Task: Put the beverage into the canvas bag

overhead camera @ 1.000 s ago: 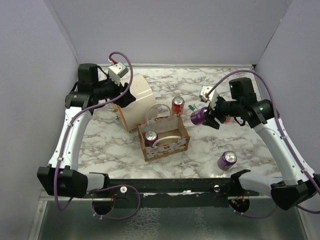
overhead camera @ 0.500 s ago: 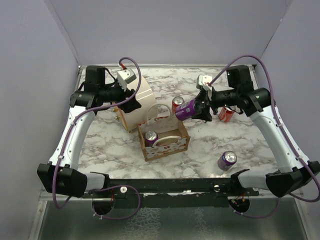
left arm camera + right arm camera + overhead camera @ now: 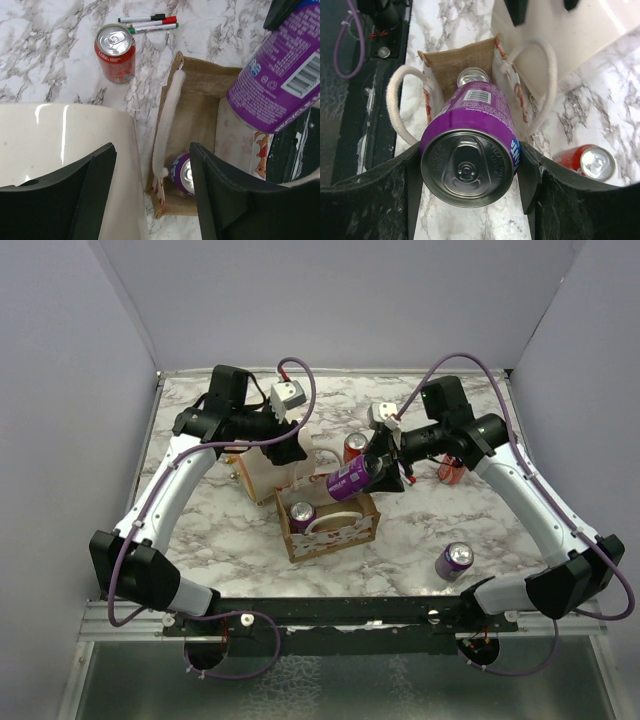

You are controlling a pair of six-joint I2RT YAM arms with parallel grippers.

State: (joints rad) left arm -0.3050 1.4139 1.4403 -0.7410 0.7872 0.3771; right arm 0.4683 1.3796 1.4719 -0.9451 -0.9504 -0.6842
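Right pincer [image 3: 380, 472] of mine is clamped on the tall purple aluminium beverage can [image 3: 470, 125], which lies sideways above the middle of the table. My left pincer [image 3: 152, 192], fingers apart and holding nothing, hovers by the big cream cylinder container [image 3: 65, 135] toward the far-left corner. Just under my can sits the small boxy canvas bag [image 3: 335, 533], tan inside. A second purple can [image 3: 182, 172] already stands in the end nearer the table's left edge. I judge I should tip my can base-down, lower it into the free end, avoid the white loop handle [image 3: 390, 105], and let go only once it rests inside.
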